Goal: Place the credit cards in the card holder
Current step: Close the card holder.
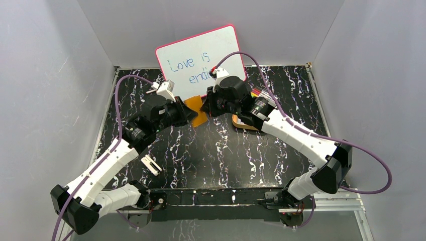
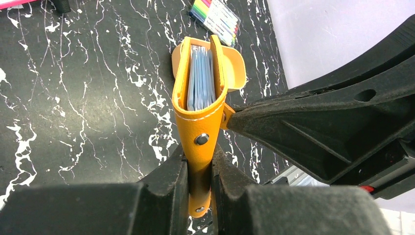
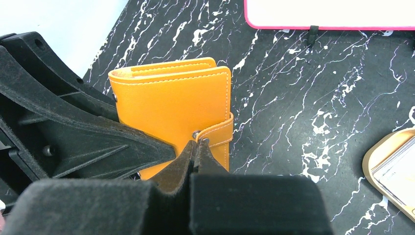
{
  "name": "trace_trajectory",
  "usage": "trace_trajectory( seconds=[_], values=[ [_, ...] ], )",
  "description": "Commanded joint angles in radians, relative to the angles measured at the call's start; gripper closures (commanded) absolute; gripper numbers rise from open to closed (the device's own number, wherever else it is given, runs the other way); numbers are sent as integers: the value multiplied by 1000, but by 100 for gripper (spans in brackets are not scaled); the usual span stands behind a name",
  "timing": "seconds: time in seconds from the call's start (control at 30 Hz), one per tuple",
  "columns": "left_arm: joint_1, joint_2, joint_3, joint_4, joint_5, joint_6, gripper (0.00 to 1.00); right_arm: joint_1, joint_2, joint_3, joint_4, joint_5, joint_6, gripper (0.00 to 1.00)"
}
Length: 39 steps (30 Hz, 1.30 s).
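Note:
The orange card holder (image 1: 199, 116) hangs above the table's middle, held between both grippers. My left gripper (image 2: 199, 159) is shut on its spine below the snap button. The holder (image 2: 198, 122) gapes slightly at the top, and pale blue-grey cards or sleeves (image 2: 199, 81) show inside. My right gripper (image 3: 196, 145) is shut on the holder's snap strap (image 3: 218, 134); the holder (image 3: 171, 105) looks nearly closed from this side. In the top view my left gripper (image 1: 190, 114) and right gripper (image 1: 207, 108) meet at the holder. More pale cards (image 3: 399, 171) lie in the orange tray (image 3: 374, 159).
The pink-rimmed whiteboard (image 1: 201, 60) stands at the back. The orange oval tray (image 1: 246, 125) sits under my right arm, with a pack of coloured markers (image 2: 215, 19) beside it. A small white object (image 1: 150, 164) lies near my left arm.

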Motion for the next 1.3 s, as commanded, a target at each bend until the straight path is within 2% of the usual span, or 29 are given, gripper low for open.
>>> trace_trajectory(
  seconds=[0.0,0.73,1.27],
  values=[
    [-5,-37,19,6,-14,15,100,-3,-41,-7,63,-8,5,100],
    [-5,-33,23,36,56,19,100,-3,-16,-3,93,-70,15,100],
    [-5,-64,-2,106,182,16,100,-4,-8,-10,117,-58,30,100]
  ],
)
